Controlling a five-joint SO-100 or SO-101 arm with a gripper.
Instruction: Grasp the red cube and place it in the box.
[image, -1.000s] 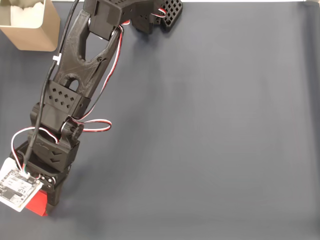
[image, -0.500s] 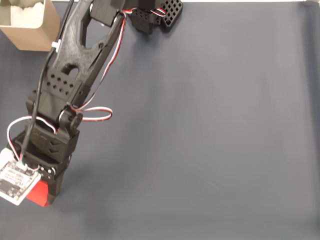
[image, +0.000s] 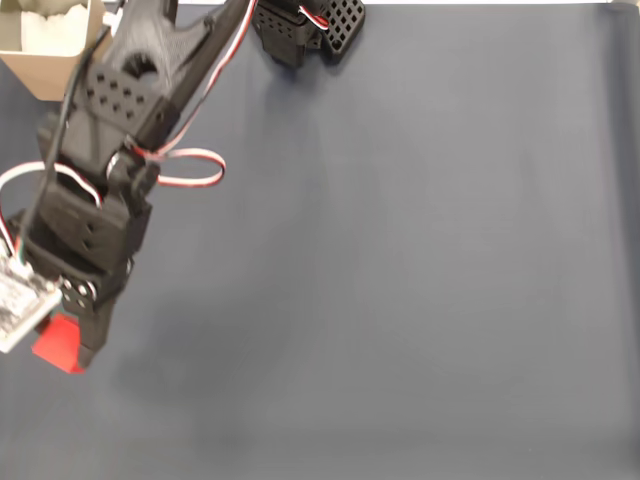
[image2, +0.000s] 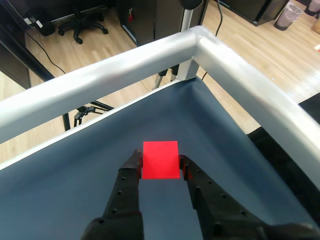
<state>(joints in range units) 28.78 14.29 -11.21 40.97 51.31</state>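
While our pincer (image2: 160, 161) pinches the red cube (image2: 160, 159) between both black fingers in the wrist view, its jaws closed snugly on two opposite faces, the fixed view hides most of that cube (image: 55, 343) under the arm, near the left edge of the dark counter (image: 420, 260); the box (image: 45, 45) is cut off at top left

Fixed view: the arm has swung up and toward the left edge of the table; the gripper (image: 62, 345) and the red cube (image: 55, 342) clamped between its fingers sit higher and further left than a second ago, closer to the box (image: 48, 72)
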